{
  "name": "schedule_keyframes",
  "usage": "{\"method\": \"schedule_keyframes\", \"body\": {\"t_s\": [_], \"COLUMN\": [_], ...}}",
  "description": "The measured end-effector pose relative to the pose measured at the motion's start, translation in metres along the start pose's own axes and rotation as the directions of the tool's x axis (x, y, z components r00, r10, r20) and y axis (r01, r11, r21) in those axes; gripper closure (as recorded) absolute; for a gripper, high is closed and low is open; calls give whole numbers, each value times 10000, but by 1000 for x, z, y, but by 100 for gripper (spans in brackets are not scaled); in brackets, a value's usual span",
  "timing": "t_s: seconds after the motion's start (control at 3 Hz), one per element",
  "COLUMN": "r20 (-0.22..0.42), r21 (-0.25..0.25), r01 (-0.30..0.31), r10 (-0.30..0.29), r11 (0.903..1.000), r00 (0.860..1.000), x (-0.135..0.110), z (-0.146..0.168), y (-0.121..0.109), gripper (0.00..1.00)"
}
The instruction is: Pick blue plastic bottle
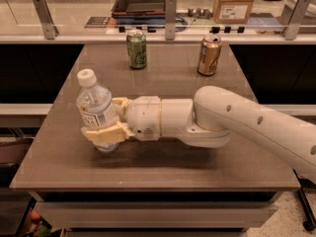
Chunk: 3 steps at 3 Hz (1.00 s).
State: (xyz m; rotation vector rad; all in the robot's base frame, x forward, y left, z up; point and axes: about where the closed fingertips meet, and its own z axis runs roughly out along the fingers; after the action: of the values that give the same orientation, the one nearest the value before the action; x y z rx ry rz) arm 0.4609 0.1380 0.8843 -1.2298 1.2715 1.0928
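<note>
At the brown table's point(163, 159) left side, the clear, pale-blue-tinted plastic bottle point(96, 106) is clamped low down by the cream two-finger gripper point(102, 118).

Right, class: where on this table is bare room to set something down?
Bare: the table's front strip before the white arm; the gap between green drink can and gold drink can; the back-left corner. Crowded: left-centre, where the gripper clamps the clear blue-tinted plastic bottle.
</note>
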Motion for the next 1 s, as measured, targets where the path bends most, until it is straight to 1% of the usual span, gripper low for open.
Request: {"method": "schedule_keyframes", "body": {"t_s": [0.33, 0.67, 1.0], "r20": [-1, 16, -40], "r21": [-34, -72, -170], "r01": [21, 32, 195], "r10": [-21, -32, -195], "r11": [10000, 10000, 9997], "r00": [10000, 10000, 9998], "x": [-1, -2, -21], "z": [2, 2, -2], "y": [1, 1, -4], "gripper": [100, 100, 100]}}
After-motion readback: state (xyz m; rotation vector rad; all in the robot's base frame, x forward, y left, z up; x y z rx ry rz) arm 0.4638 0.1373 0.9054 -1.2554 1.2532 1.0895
